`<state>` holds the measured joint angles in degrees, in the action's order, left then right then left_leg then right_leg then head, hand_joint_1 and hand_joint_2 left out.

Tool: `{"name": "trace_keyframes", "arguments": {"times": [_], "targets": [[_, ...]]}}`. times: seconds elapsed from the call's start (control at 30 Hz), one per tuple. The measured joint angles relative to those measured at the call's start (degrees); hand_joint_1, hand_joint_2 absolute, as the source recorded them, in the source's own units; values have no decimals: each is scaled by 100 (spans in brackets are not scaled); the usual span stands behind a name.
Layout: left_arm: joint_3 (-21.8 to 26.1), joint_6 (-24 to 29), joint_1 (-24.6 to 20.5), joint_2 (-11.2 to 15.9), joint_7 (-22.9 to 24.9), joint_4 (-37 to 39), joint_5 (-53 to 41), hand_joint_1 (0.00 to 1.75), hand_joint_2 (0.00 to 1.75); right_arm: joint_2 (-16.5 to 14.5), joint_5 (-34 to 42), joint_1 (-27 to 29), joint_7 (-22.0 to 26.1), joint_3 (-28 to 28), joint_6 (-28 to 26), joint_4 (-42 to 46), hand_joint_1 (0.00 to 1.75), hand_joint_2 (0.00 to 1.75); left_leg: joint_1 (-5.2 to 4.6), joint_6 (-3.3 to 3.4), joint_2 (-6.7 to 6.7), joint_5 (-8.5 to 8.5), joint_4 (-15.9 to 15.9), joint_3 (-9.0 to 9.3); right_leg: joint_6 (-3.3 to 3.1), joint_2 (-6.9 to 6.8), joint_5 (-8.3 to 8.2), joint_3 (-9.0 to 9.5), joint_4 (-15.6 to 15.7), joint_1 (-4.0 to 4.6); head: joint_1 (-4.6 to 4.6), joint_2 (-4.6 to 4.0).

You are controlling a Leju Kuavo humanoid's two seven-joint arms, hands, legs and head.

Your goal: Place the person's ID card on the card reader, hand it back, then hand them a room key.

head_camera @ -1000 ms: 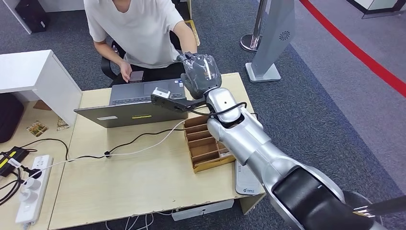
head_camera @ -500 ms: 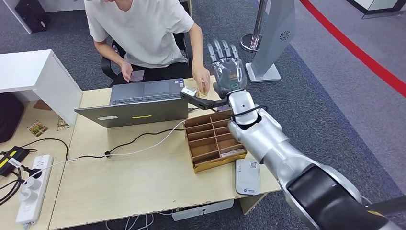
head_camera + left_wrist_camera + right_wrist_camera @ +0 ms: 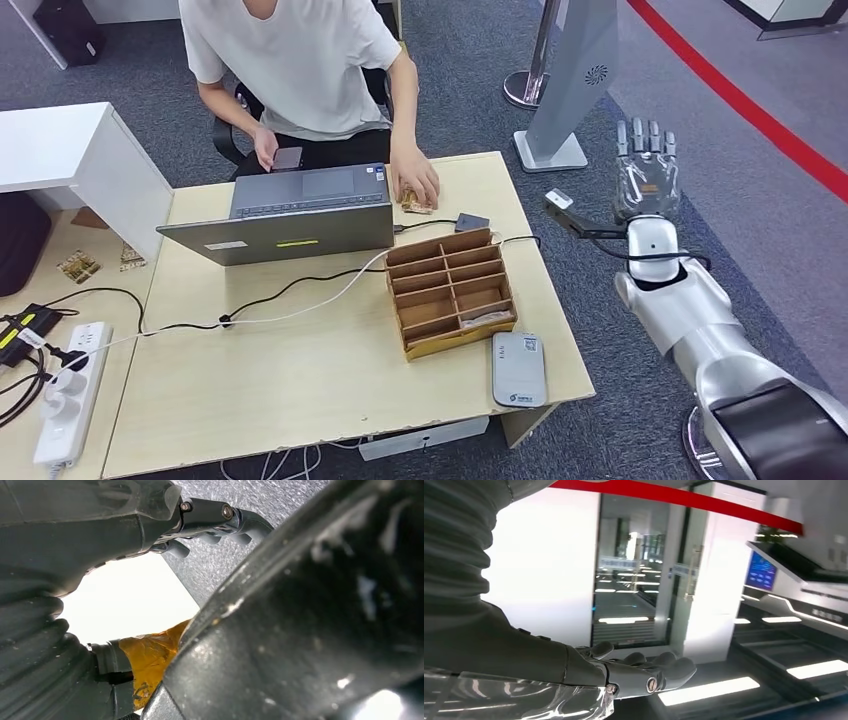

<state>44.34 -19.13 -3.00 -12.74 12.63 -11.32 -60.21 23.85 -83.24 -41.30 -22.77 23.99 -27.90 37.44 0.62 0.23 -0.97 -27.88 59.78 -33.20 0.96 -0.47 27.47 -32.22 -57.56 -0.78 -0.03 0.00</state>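
My right hand (image 3: pixel 645 178) is raised beyond the table's right edge, over the carpet, fingers straight and apart, holding nothing; the right wrist view shows the same hand (image 3: pixel 634 674) empty. A person's hand (image 3: pixel 413 180) rests on a tan card (image 3: pixel 418 207) lying on the table next to the laptop. The white card reader (image 3: pixel 519 368) lies at the table's front right corner with nothing on it. A wooden slotted box (image 3: pixel 452 290) beside it holds cards (image 3: pixel 487 318) in its front slot. My left hand (image 3: pixel 215 522) hangs low, fingers loosely extended, empty.
A grey laptop (image 3: pixel 290 210) stands open at the back of the table, cables trailing across the top. A small dark adapter (image 3: pixel 471 222) lies behind the box. The person sits behind the table. A grey sign stand (image 3: pixel 570 90) is at the back right.
My right arm has swung from above the laptop out to the right, off the table. The person's hand has come down onto the card on the table.
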Motion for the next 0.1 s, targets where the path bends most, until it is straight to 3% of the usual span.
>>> {"name": "trace_keyframes", "arguments": {"times": [0.1], "targets": [[41, 11, 18, 7, -73, 0, 2, 0, 175, 308, 113, 519, -31, -481, 44, 6, 0, 175, 2, 4, -48, 2, -1, -10, 11, -48, 11, 12, 2, 1, 3, 0]]}}
